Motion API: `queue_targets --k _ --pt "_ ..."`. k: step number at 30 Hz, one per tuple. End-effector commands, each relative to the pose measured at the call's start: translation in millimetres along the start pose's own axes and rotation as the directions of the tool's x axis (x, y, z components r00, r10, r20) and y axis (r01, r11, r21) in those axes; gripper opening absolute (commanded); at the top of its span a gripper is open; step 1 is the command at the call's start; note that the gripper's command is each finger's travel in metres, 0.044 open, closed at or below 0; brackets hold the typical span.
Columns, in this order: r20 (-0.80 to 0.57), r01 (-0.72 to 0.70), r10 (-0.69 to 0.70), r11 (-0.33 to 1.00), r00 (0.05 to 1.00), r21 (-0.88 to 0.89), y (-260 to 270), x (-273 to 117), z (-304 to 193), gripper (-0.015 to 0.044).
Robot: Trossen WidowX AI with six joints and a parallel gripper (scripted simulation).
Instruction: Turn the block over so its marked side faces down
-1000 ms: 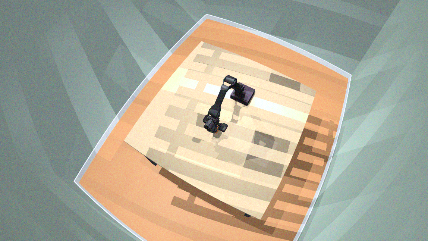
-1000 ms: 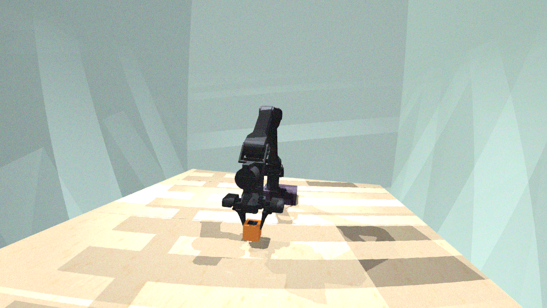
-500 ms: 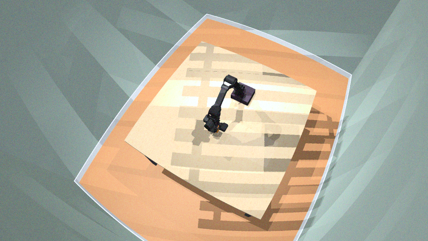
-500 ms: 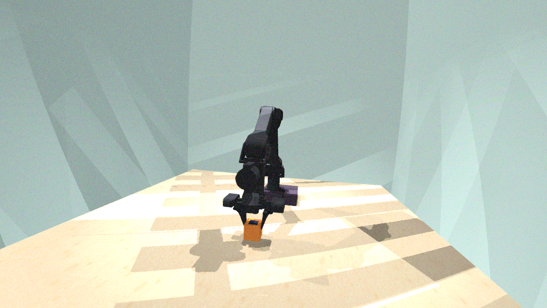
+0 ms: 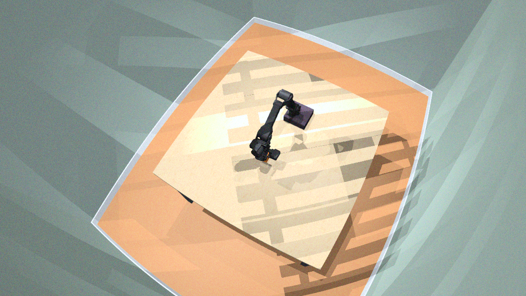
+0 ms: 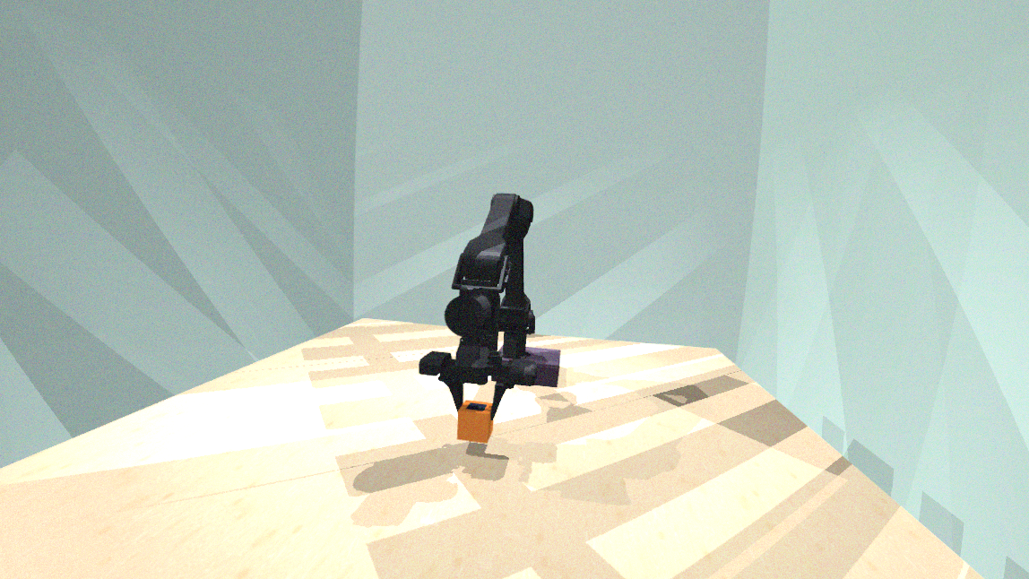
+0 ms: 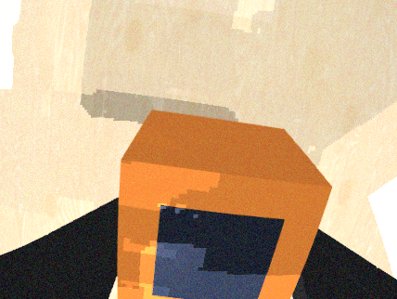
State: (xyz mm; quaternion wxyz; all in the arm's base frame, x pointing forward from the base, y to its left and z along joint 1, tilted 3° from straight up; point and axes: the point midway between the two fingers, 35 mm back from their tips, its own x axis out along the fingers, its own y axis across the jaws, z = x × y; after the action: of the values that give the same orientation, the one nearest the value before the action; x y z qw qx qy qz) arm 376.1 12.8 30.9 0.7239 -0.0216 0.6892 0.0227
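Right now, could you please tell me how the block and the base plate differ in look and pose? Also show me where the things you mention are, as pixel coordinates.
The block (image 6: 474,425) (image 7: 223,153) is orange with a dark square on its upper face; the base plate (image 5: 304,122) (image 6: 550,367) is dark purple, with no such mark visible.
The block is gripped between the tool's (image 6: 477,416) fingers, while the base plate sits on the table under the arm.
Both have flat faces and straight edges.

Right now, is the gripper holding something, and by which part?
Yes, the orange block, by two opposite sides, marked face up.
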Motion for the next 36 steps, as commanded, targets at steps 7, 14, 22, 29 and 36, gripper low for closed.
queue_targets --k 7,14,22,29,36 --pt "0.149 -0.002 0.001 1.0 0.989 0.005 0.0 3.8 0.0 0.0" --pt "0.253 -0.002 0.001 1.0 0.967 0.005 0.0 5.2 -1.0 0.0" --pt "0.369 -0.002 0.0 1.0 0.93 0.005 0.0 4.8 -4.1 0.0" --pt "0.445 -0.001 -0.001 1.0 0.896 0.004 0.1 3.4 -7.6 0.0" --pt "0.477 -0.001 -0.001 1.0 0.879 0.005 0.0 9.6 -4.3 0.0"
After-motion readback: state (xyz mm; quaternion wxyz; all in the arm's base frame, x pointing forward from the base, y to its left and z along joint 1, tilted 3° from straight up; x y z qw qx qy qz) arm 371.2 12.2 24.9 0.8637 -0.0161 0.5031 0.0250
